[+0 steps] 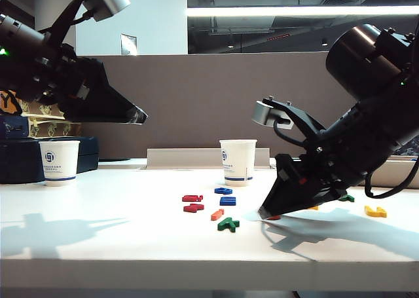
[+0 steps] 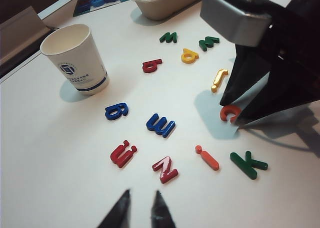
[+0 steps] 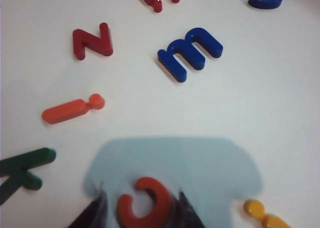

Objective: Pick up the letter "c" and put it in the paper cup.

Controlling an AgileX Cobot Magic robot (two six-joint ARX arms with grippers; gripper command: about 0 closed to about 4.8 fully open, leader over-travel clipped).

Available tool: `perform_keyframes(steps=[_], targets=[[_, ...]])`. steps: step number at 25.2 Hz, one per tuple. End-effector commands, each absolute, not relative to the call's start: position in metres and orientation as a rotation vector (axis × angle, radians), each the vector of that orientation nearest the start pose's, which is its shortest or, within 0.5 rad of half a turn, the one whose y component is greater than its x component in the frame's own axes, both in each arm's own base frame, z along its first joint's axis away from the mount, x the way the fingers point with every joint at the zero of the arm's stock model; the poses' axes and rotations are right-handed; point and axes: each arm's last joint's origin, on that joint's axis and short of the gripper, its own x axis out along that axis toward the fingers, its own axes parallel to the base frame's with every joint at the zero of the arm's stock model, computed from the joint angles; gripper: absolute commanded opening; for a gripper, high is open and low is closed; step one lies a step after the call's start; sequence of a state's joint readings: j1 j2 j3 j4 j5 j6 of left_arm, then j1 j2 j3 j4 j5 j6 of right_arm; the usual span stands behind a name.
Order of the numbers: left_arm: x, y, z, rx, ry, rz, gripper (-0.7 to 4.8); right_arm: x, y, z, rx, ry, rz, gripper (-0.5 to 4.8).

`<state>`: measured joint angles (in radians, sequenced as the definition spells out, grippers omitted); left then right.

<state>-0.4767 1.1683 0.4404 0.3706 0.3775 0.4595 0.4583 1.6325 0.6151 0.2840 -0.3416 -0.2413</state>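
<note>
— On the white worktop [image 1: 98, 245], what is biggest?
— The right arm [image 1: 366, 134], reaching down near the worktop's right half. Its right gripper [image 3: 140, 204] is down at the surface with jaws spread, one finger on each side of the letter "c" [image 3: 146, 204], which lies flat between them, not lifted.
— And the other arm?
— The left gripper [image 2: 141, 210] hangs high over the worktop's left side, holding nothing; its fingertips stand a little apart.
— Where is the paper cup?
— The paper cup [image 1: 237, 161] stands upright near the back edge, about the middle. A second cup [image 1: 59, 162] stands at the far left.
— Smaller pieces?
— Near the "c" lie a blue "m" [image 3: 190, 51], a green "k" [image 2: 248, 164], an orange-red "i" [image 3: 72, 109] and a red "z" [image 3: 93, 41].
</note>
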Motion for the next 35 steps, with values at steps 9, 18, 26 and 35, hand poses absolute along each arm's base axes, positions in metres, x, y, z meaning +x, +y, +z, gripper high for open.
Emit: perform_keyframes(steps=[9,18,26,35], targets=[[0.199,-0.115,0.198,0.448,0.154,-0.913,0.53,0.251,0.136,0.112,-0.266,0.733,0.85,1.79],[0.199,-0.115,0.198,0.448,0.154,-0.913,0.53,0.251,0.137,0.112,-0.266,0.734,0.849,1.75],[0.199,-0.115,0.198,0.448,0.153,-0.913,0.53,0.251,0.136,0.112,-0.279,0.742,0.823,1.44],[0.199,-0.115,0.198,0.448,0.153,-0.913,0.53,0.251,0.136,0.112,-0.279,0.741,0.823,1.31]])
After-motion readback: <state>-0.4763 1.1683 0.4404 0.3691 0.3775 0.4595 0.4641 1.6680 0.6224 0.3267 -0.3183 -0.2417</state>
